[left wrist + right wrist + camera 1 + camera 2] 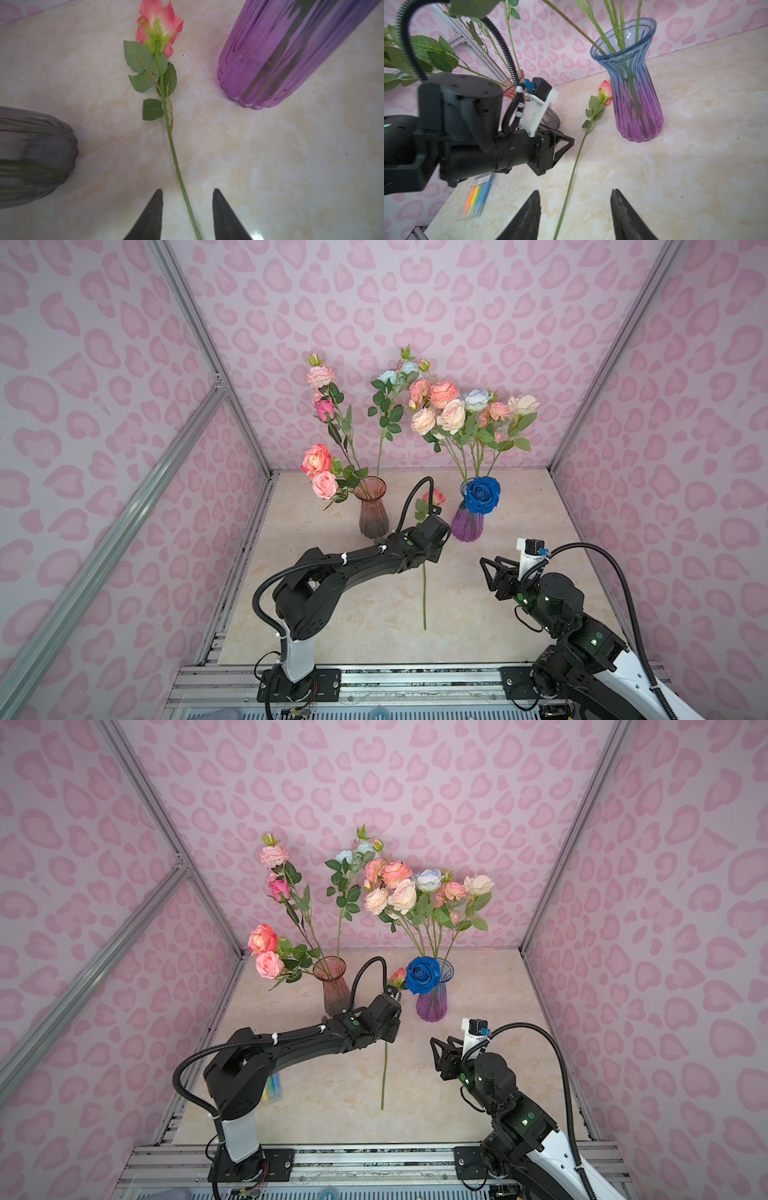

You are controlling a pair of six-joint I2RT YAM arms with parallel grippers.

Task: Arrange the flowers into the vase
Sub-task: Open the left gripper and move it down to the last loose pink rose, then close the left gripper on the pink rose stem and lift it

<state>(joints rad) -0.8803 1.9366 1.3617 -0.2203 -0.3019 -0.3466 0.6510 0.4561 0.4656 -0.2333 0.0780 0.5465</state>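
A coral-pink rose (160, 22) lies flat on the marble table between two vases, its long green stem (424, 597) running toward the front edge. My left gripper (187, 189) hovers over that stem, open, with the stem passing between the fingers and touching neither. A smoky pink vase (372, 510) holds several flowers (320, 466). The purple-blue vase (467, 526) holds a fuller bunch (453, 414) and a deep blue rose (482, 494). Farther right, above the table, my right gripper (492, 562) is open and empty, facing the stem (571, 176).
A clear pack of coloured pens (478, 199) lies on the table under the left arm. Pink patterned walls with aluminium posts close in the sides and back. A metal rail (415, 680) runs along the front.
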